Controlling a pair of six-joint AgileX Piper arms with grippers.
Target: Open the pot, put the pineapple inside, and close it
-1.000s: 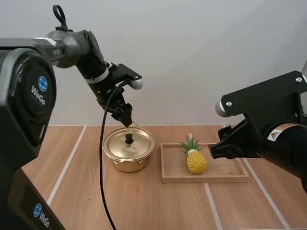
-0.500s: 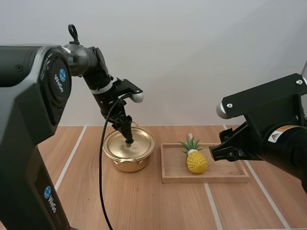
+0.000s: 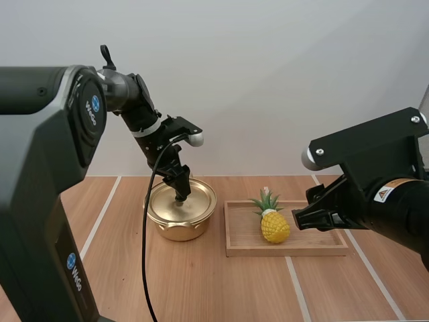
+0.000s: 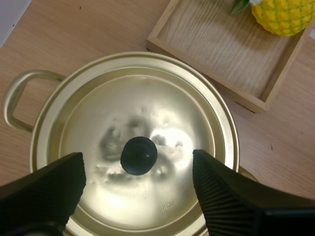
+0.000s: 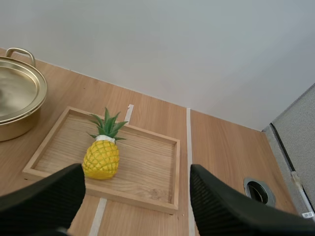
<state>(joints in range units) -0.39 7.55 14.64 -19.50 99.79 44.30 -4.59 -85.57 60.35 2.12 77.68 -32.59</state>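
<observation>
Table (image 3: 201, 288): pale wood planks with light seams, a plain white wall (image 3: 281, 80) behind.

Pot (image 3: 179, 227): gold metal, upright on the table left of the tray and just beside it. One loop handle (image 4: 15, 98) showed at its side.

Lid (image 4: 98, 113): on the pot, seated level, with a black knob (image 4: 139, 155) at its centre.

Tray (image 3: 241, 249): shallow, wooden, flat on the table.

Pineapple (image 3: 275, 225): small and yellow with a green crown, lying in the tray toward its left half, crown pointing to the far edge.

My left gripper (image 3: 180, 194): down over the lid, fingers (image 4: 221, 196) spread wide to either side of the knob and clear of it, holding nothing.

My right gripper (image 5: 136, 172): in the air short of the tray's near right corner, beside the pineapple and apart from it, fingers (image 5: 44, 196) likewise spread, nothing between them.
</observation>
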